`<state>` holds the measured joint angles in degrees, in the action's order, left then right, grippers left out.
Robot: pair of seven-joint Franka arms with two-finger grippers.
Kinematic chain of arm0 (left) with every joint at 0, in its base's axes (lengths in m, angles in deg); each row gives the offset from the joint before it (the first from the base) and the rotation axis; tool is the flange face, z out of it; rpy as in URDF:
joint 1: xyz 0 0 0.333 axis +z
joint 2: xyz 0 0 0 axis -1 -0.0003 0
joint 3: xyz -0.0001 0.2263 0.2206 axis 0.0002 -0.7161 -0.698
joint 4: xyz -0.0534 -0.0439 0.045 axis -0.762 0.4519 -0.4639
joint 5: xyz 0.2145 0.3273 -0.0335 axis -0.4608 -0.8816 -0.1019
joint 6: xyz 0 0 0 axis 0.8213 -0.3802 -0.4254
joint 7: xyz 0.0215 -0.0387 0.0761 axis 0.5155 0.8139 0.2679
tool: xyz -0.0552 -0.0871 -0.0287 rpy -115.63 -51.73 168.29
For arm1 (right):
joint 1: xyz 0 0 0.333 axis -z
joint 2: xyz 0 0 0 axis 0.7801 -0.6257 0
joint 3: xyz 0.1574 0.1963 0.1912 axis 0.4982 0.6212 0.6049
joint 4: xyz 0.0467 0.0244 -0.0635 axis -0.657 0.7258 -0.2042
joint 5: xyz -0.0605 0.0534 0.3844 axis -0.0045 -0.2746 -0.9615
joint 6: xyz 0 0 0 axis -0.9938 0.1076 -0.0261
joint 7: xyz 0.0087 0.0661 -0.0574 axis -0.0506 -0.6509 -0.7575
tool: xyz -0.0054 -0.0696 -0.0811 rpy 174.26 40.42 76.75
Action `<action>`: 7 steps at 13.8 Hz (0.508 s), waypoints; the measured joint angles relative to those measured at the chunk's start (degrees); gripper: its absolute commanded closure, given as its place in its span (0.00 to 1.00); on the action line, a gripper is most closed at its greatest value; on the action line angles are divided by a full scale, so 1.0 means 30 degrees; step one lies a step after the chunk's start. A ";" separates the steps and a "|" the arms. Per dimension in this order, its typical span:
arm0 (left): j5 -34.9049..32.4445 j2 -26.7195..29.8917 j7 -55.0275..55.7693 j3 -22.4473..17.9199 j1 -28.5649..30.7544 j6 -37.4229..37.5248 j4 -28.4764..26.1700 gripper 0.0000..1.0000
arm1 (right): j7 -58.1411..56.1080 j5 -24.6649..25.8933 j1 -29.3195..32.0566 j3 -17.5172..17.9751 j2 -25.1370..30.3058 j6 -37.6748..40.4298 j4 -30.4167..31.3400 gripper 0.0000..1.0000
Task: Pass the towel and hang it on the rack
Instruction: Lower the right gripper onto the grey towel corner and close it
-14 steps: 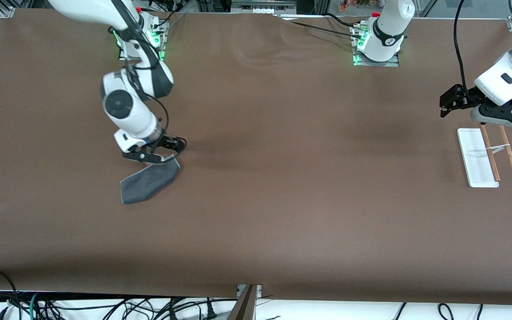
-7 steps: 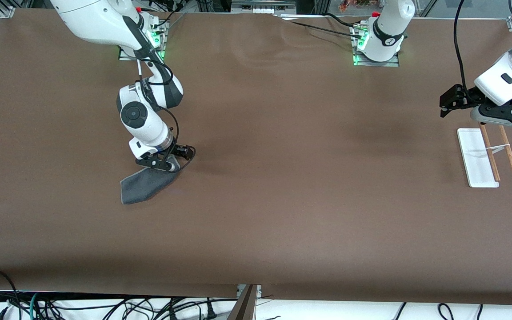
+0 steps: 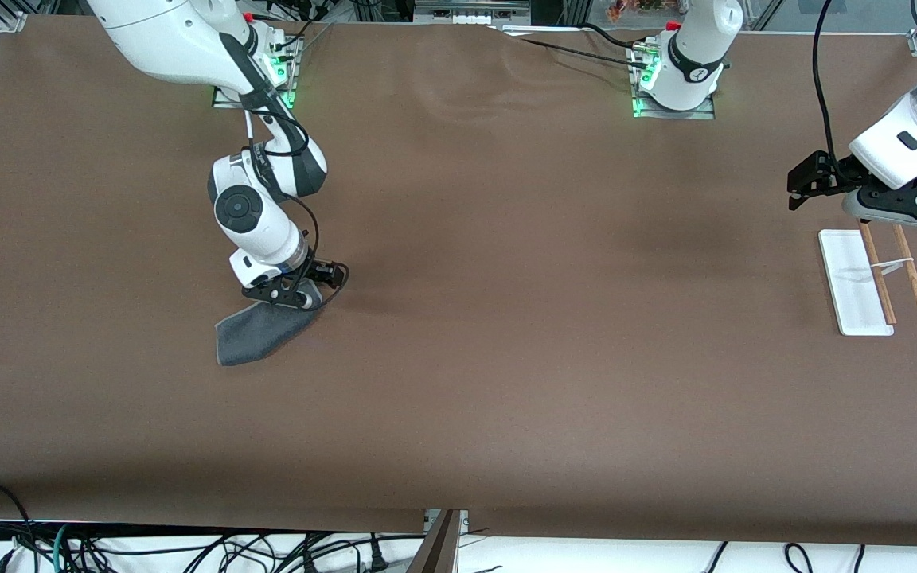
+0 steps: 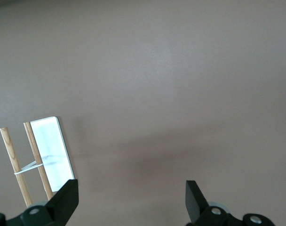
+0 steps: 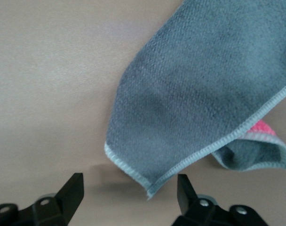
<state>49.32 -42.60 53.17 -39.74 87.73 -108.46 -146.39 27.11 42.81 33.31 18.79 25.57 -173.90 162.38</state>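
Note:
The dark grey towel [image 3: 255,336] lies flat on the table toward the right arm's end. In the right wrist view the towel [image 5: 199,103] shows a pale stitched edge and a pink corner [image 5: 263,128]. My right gripper [image 3: 305,296] is open, low over the towel's corner farthest from the front camera; in the right wrist view my right gripper [image 5: 131,190] has that corner between its fingers, not clamped. The rack [image 3: 856,282], with a white base and two wooden dowels, lies toward the left arm's end. My left gripper [image 3: 799,185] is open and empty above the table beside the rack [image 4: 51,150].
Brown cloth [image 3: 506,318] covers the whole table. The arm bases [image 3: 677,87] stand along the edge farthest from the front camera. Cables [image 3: 188,549] hang below the nearest table edge.
My right gripper has moved down and toward the left arm's end onto the towel's corner, then held still. The towel, rack and left arm have not moved.

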 measured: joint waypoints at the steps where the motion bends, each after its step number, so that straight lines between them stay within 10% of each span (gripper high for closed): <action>1: 0.0000 0.0000 0.0000 0.0000 0.0000 0.0000 0.0000 0.00 | -0.0105 0.0000 0.0031 -0.0025 -0.0106 -0.0100 0.0001 0.35; 7: 0.0000 0.0000 0.0000 0.0000 0.0000 0.0000 0.0000 0.00 | -0.0190 0.0000 0.0045 -0.0034 -0.0197 -0.0172 -0.0001 0.99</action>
<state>49.32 -42.60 53.17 -39.74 87.73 -108.46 -146.39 26.54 42.81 33.44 18.69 24.98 -174.41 162.38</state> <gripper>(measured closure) 0.000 0.599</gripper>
